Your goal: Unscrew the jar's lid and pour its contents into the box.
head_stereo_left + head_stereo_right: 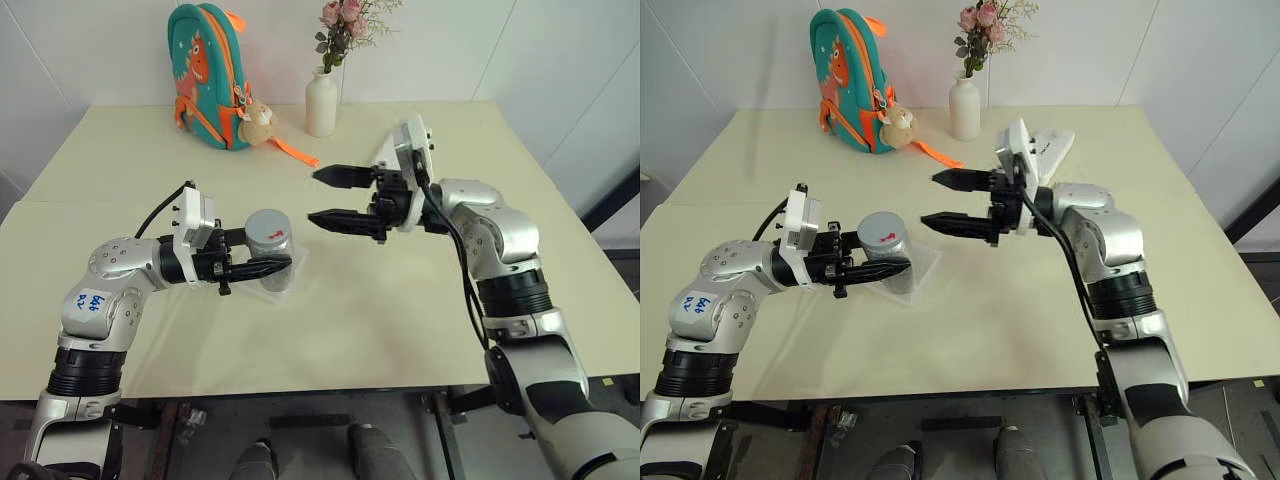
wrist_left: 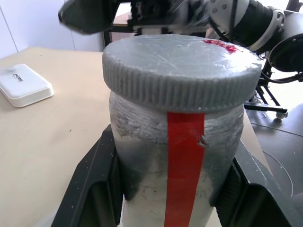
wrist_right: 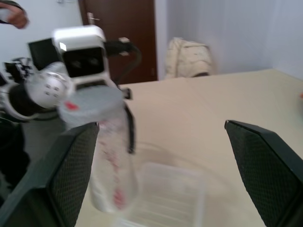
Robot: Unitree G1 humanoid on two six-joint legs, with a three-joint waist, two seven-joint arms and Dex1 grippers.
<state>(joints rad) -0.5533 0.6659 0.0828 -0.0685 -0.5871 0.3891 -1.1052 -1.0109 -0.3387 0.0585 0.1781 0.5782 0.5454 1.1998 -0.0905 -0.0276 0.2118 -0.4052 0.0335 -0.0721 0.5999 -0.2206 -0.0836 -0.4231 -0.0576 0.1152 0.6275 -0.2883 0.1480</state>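
Observation:
The jar (image 1: 270,252), silvery with a red strip, is upright with its grey lid (image 1: 268,224) screwed on. My left gripper (image 1: 268,260) reaches in level from the left and is shut on the jar's body below the lid; in the left wrist view its fingers (image 2: 94,179) press both sides. The jar hangs just over the clear box (image 1: 918,268) on the table. To the jar's right, a little higher, my right gripper (image 1: 326,197) points at it, open wide and apart from the lid. The contents are hidden inside the jar.
At the table's far edge stand a teal backpack (image 1: 205,75) with a plush toy and a white flower vase (image 1: 322,100). A white oblong case (image 1: 1052,145) lies behind my right wrist. A person's hand (image 3: 14,16) shows far off in the room.

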